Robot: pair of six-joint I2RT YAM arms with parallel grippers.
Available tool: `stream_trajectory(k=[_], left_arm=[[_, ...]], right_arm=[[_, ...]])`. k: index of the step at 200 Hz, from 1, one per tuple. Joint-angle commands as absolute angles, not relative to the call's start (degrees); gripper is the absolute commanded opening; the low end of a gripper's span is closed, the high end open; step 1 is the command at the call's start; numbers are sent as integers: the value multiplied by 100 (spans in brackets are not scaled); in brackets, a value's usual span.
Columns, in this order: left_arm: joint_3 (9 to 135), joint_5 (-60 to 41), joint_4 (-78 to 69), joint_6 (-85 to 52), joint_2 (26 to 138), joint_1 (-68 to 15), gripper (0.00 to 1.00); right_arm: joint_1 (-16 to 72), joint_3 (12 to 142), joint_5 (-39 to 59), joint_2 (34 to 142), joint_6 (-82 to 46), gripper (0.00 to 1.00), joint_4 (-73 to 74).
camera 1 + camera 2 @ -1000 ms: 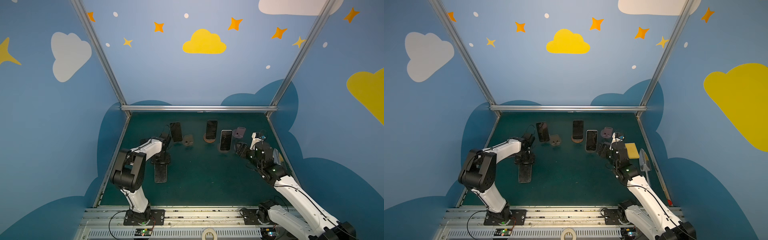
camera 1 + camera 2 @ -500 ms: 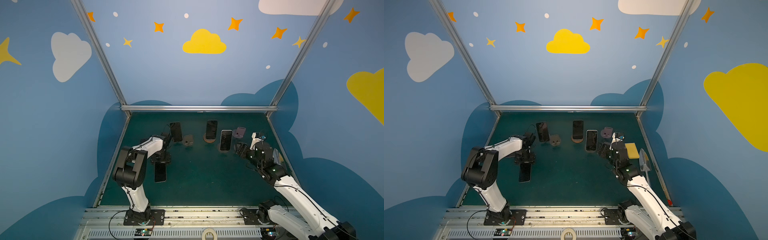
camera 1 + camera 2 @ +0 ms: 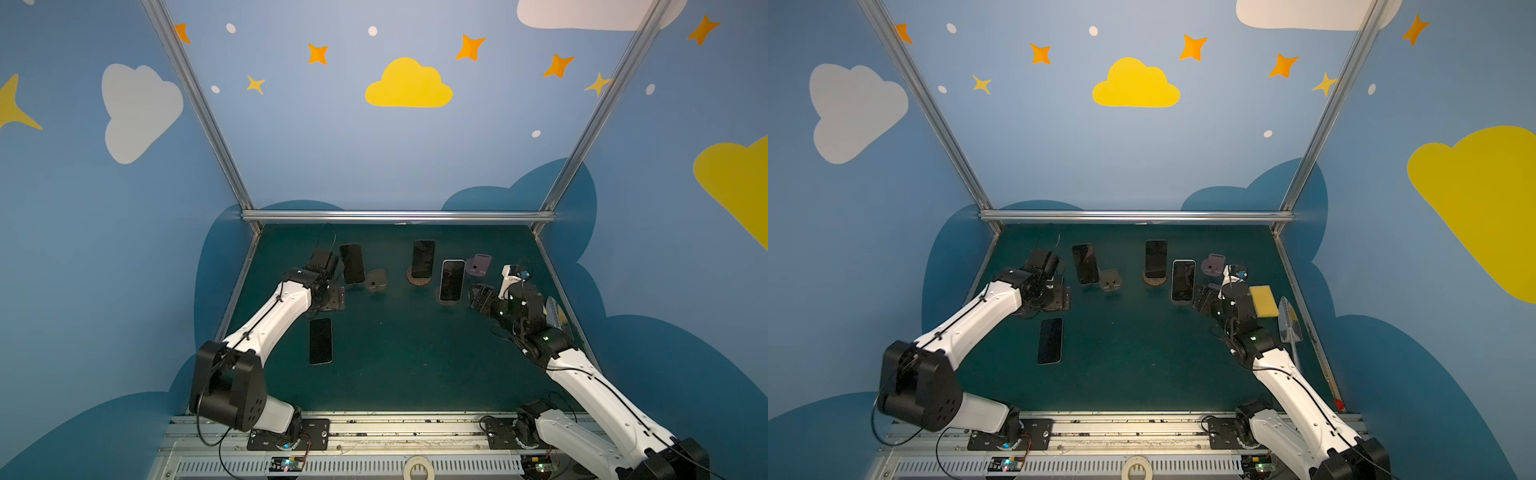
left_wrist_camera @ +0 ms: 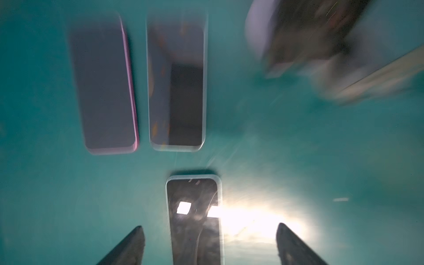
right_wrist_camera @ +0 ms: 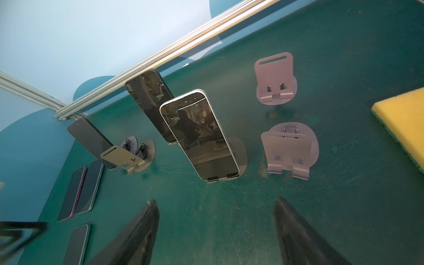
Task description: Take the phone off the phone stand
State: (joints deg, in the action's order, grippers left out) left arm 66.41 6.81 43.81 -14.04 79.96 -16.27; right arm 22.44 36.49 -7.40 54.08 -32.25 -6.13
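Three phones stand on stands at the back in both top views: a dark one [image 3: 352, 263], one on a round wooden stand [image 3: 423, 258], and a white-edged phone [image 3: 452, 280] [image 5: 199, 135] on a grey stand [image 5: 238, 156]. Another phone [image 3: 320, 340] [image 4: 195, 218] lies flat on the green mat. My left gripper [image 3: 330, 303] [image 4: 210, 229] hangs open over its far end, fingers clear of it on both sides. My right gripper [image 3: 478, 297] [image 5: 215, 218] is open and empty, just short of the white-edged phone.
Empty stands: a grey one [image 3: 376, 281] and two lilac ones [image 5: 274, 80] [image 5: 289, 151]. Two more phones [image 4: 105, 91] [image 4: 176, 91] lie flat side by side. A yellow sponge [image 3: 1263, 300] and a small shovel sit by the right wall.
My left gripper has opened and let go of the phone, which now lies flat on the mat, and the gripper has drawn back from it. The right arm has barely moved.
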Motion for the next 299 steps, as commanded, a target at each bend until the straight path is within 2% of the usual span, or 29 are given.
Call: stream_trajectory(k=[1,23,38,81,123,156,198,252,299], left_arm=[[6710,613,3698,-1614,7269,-1780,94],[6136,737,2353,-1713,6476,-2121,100],[5742,914,1367,-1758,6135,-2336,100],[5493,949,17,-1881,6251,-2491,100],[5080,831,-67,-2434,6047,-2370,100],[5122,1481,429,-2874,6122,-2410,100],[5353,800,638,-3021,6154,-2251,100],[5186,74,265,-3357,6154,-1968,100],[5113,-252,62,-3564,6179,-1697,100]], right_arm=[[2266,3720,-694,5537,-3092,80,-557],[2340,3829,-682,5501,-2848,81,-664],[2406,4035,-626,5555,-2643,82,-803],[2531,4897,-387,6328,-1948,86,-1588],[2544,5381,-378,7060,-1652,89,-1514],[2516,5899,-593,7675,-1658,90,-1738],[2521,6253,-510,8247,-1374,91,-1468],[2481,6783,-973,8895,-1465,91,-1522],[2442,7035,-955,9385,-1459,91,-1462]])
